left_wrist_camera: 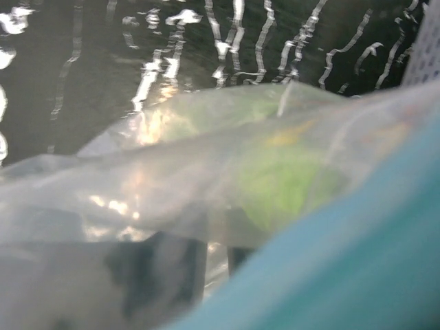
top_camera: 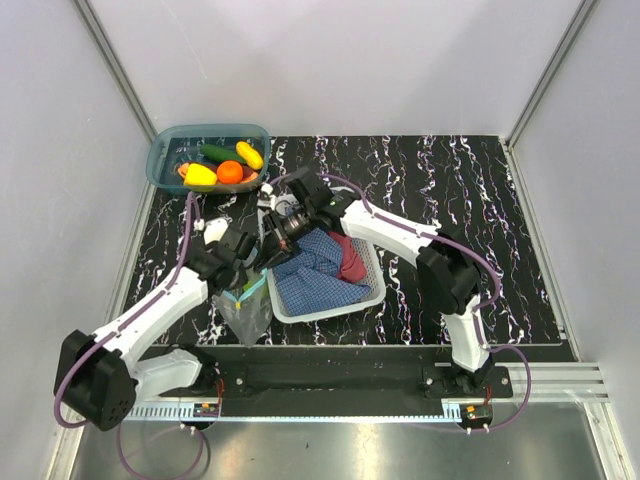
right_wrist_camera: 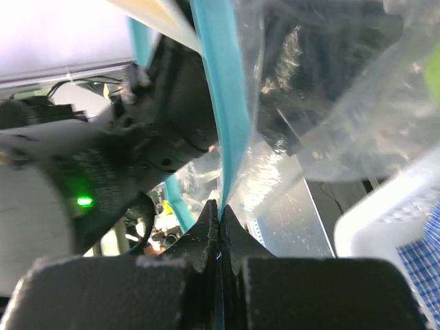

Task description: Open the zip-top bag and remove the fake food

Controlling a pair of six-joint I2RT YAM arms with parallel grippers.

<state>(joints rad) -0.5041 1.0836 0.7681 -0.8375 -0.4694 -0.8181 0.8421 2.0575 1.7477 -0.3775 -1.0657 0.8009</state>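
Tabletop (top_camera: 480,230): black with white veining, and it carries everything.

Both arms reach in from the near edge and meet left of centre.

Basket (top_camera: 375,290): white, mid-tabletop, just right of where the arms meet. A blue checked cloth (top_camera: 315,270) fills most of it. A red cloth (top_camera: 352,262) lies on its right part.

Bin (top_camera: 160,150): teal, translucent, in the far left corner, almost touching the basket. It holds loose food (top_camera: 230,172): an orange piece in the middle, a yellow piece to its left, another yellow at far right and a dark green piece at the far side.

Bag (top_camera: 246,315): clear and crinkled. It sits between the two tools, just left of the basket's near-left corner, with its body sagging toward the near edge. The zip strip (right_wrist_camera: 220,103) is teal and runs along the top. Wrist views show the two strip sides parted above the right tool's pinch. A lime-green piece (left_wrist_camera: 282,185) shows through the plastic, so it is inside the bag. A yellowish patch beside it is too blurred to name.

Right tool (right_wrist_camera: 218,216): fingers clenched together with the zip strip pinched between the tips. From above it sits at the basket's left edge.

Left tool (top_camera: 243,272): at the bag's mouth, opposite the right tool. Its own camera is filled with plastic and strip, and its fingers are only dark shapes behind the film. Cannot tell whether it is gripping or released.
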